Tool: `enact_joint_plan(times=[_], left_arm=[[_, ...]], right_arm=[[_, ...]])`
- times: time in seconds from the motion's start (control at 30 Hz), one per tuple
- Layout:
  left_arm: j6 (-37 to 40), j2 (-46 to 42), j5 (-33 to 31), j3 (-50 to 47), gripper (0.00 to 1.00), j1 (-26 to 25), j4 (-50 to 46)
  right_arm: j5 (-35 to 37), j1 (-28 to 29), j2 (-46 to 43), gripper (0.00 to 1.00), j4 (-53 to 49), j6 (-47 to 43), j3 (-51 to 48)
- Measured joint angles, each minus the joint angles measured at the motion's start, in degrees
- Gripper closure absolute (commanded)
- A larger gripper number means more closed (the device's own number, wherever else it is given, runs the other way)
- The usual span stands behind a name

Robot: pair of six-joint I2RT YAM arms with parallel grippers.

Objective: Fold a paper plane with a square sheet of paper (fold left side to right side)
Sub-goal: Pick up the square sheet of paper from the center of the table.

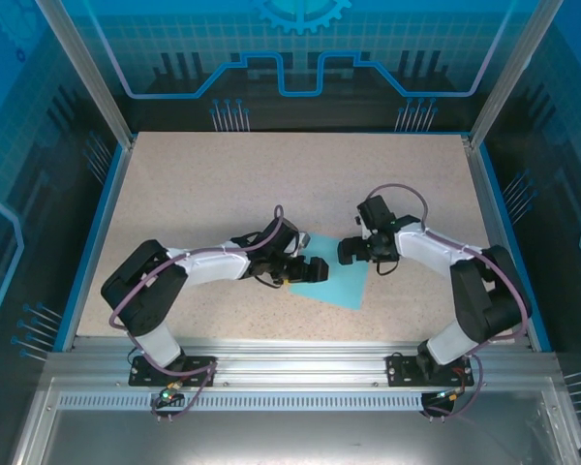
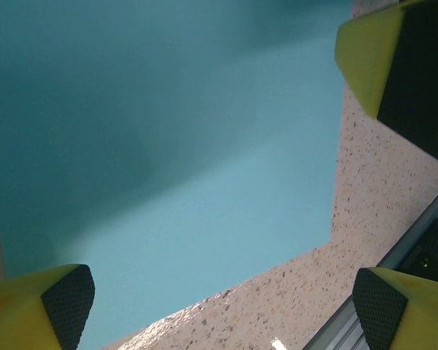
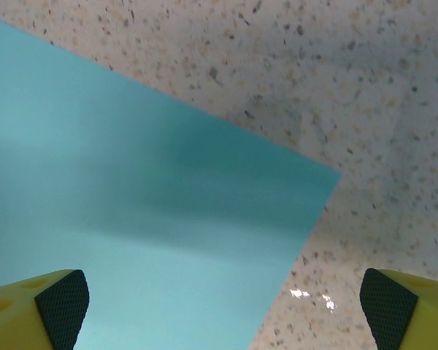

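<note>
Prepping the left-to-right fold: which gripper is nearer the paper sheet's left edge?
Left. The left gripper is open above the left part of the square sheet of paper. The right gripper is open by its far-right corner, on the opposite side.

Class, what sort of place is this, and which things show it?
Probably a robotics lab cell: a left arm and right arm bolted to an aluminium rail, a speckled table, blue walls.

square sheet of paper (image 1: 344,283), left part hidden (under left jaws)
</note>
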Motion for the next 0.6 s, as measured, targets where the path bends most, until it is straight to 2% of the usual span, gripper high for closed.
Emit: enact_joint_plan(times=[0.3,0.6], left_arm=[[0.00,2.27,0.00,1.20,0.04,-0.15,-1.75],[-0.04,3.13,0.17,2.05,0.04,-0.22,-1.97]], right_arm=[[-0.35,0.35,5.81,0.01,-0.28,0.11,2.75],[-2.45,4.35,6.23,0.01,-0.76,0.92,2.73]])
